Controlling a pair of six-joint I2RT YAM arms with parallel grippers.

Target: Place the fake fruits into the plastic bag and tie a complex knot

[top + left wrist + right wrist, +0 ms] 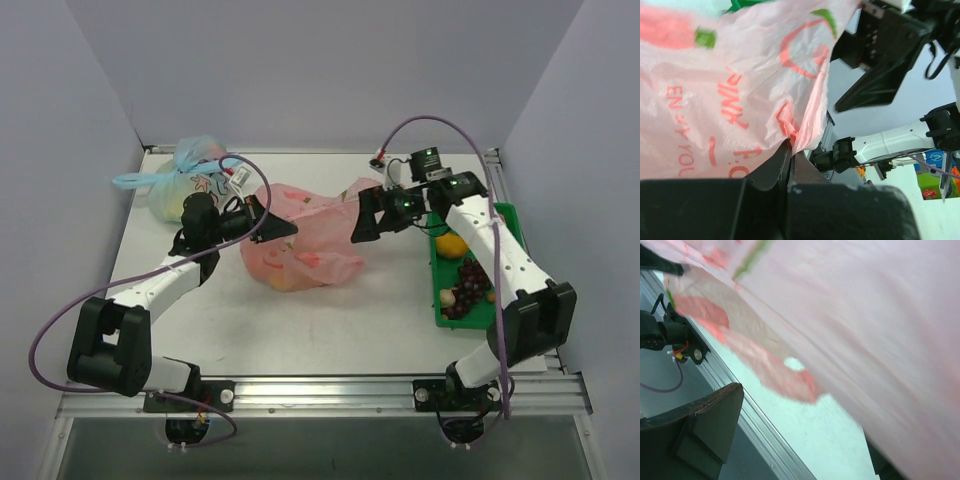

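1. At the far left of the table (330,325) sits a pale blue bag (185,188), bunched at its top. It lies just beyond the left arm's wrist.
2. The left gripper (278,228) points right, toward the middle of the table. Its jaws are closed on a fold of the plastic bag (300,250). In the left wrist view the fingers (772,167) press together, with pink film caught right at their tips.
3. The plastic bag lies mid-table between the two grippers – thin, pink and translucent, with red-orange prints and lettering. A fold near its middle is lifted where the left gripper pinches it. A far right corner is drawn out toward the right gripper (368,222). Orange patches show through the film low on the left side, and I cannot tell whether they are print or contents.
4. The right gripper faces left at the bag's far right corner with its jaws spread wide. In the right wrist view the pink film sweeps across above and between the fingers (705,425), and neither finger is seen clamping it.
5. Along the right side, partly under the right arm, is a green tray (437,270). The fake fruits in view lie in it, outside the bag: a yellow-orange one (452,245) at the far end, a dark grape bunch (473,283) nearer, and a small pale piece (447,297) just left of the grapes.
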